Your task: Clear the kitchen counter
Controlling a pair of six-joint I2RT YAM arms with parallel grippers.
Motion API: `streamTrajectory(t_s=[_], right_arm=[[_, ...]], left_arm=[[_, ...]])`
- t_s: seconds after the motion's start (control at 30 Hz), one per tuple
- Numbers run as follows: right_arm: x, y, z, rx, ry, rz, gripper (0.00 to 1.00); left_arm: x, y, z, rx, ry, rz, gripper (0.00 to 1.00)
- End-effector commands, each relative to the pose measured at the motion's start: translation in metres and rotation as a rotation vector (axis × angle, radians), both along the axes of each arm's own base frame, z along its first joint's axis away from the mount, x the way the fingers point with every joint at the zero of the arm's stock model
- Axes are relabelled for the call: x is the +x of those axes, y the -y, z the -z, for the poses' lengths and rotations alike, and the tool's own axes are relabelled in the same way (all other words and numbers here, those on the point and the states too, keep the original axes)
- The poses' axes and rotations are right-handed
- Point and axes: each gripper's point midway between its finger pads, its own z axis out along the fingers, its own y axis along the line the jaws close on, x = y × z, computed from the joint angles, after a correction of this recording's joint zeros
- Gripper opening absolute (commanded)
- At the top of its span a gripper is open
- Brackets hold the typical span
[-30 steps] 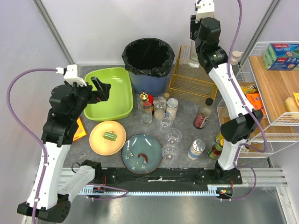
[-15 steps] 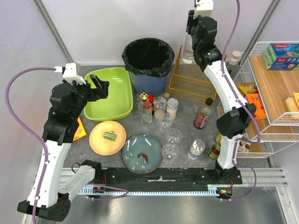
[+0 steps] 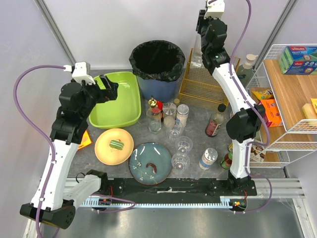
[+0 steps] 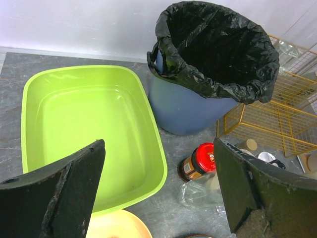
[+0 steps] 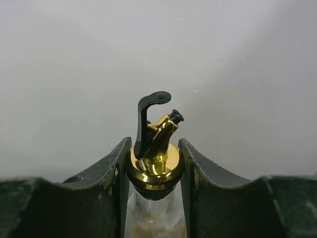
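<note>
Near edge of bench: a blue plate (image 3: 150,163) and a peach plate (image 3: 114,146) lay on the grey bench (image 3: 197,133), with empty glasses (image 3: 180,161) and a shaker (image 3: 208,158) just beside them.
Middle of bench: some jars (image 3: 169,113) and a dark sauce bottle (image 3: 214,124) stood close together.
Far left corner: the left gripper (image 4: 158,163) hung over the empty green tub (image 3: 116,101), its jaws wide apart and grasping nothing.
Far edge: a bin (image 3: 157,62) with a black liner stood between the tub and a yellow wire basket (image 3: 205,84).
Above the far right corner: the right gripper (image 5: 154,148) was clenched on the neck of a glass bottle (image 5: 157,126) with a gold pourer, upright and lifted high over the wire basket.
Risk, slipping: the hold was only on the narrow neck under the pourer, so a quick swing could probably let the bottle slide out and break.
Risk, collision: a low path could knock the bottle on the basket rim or the bin.
Risk, crowding: many things were not yet cleared, and the glasses might tip if an arm passed low.
</note>
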Motion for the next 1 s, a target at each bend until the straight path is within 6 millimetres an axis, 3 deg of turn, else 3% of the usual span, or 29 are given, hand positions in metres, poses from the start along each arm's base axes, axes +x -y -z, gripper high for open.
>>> streamTrajectory(t_s=[0.0,0.17,0.37,0.6,0.97], right_arm=[[-0.030,0.012,-0.092,0.091,0.293,-0.003,0.00],[-0.029,0.012,-0.097,0.106,0.333,-0.013,0.00],[-0.009,0.004,-0.070,0.077,0.275,-0.025,0.00],[-0.004,0.004,-0.053,0.050,0.238,-0.018,0.00],[0.008,-0.003,-0.001,0.011,0.132,-0.066,0.00]], left_arm=[[0.009,-0.004,-0.031,0.025,0.106,-0.022,0.95],[0.015,-0.002,-0.036,0.000,0.147,-0.024,0.95],[0.017,0.002,-0.030,-0.003,0.145,-0.006,0.95],[0.020,0.004,-0.022,-0.017,0.125,0.002,0.95],[0.029,0.011,-0.014,0.002,0.103,0.030,0.95]])
